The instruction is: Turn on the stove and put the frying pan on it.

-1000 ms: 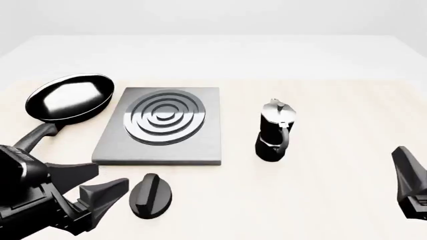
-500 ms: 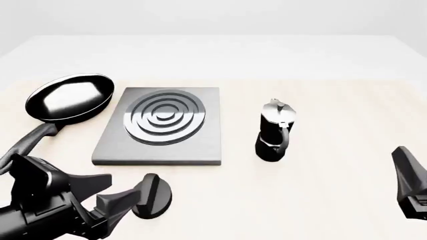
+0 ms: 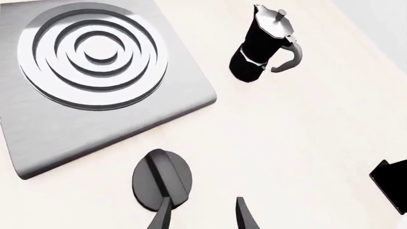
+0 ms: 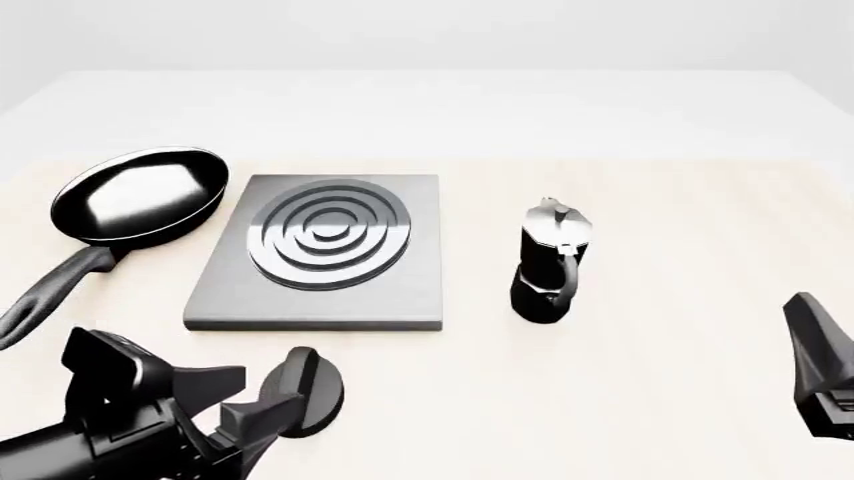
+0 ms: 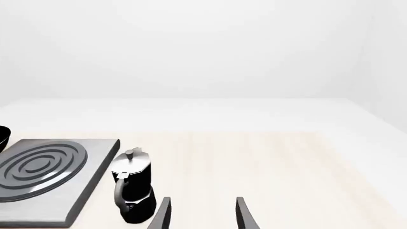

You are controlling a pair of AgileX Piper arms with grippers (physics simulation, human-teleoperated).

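The grey stove plate with its ringed burner lies left of centre. Its black teardrop knob lies apart on the table in front of the plate. The black frying pan sits on the table left of the stove, its handle pointing toward me. My left gripper is open and low, just left of the knob. In the left wrist view one finger overlaps the knob's near edge; the gripper holds nothing. My right gripper is open and empty at the front right.
A black moka pot with a silver lid stands right of the stove; it also shows in the left wrist view and the right wrist view. The stove plate fills much of the left wrist view.
My left gripper has moved right and toward me, from beside the pan handle to close against the knob. The pan handle is now uncovered. The right arm has not moved.
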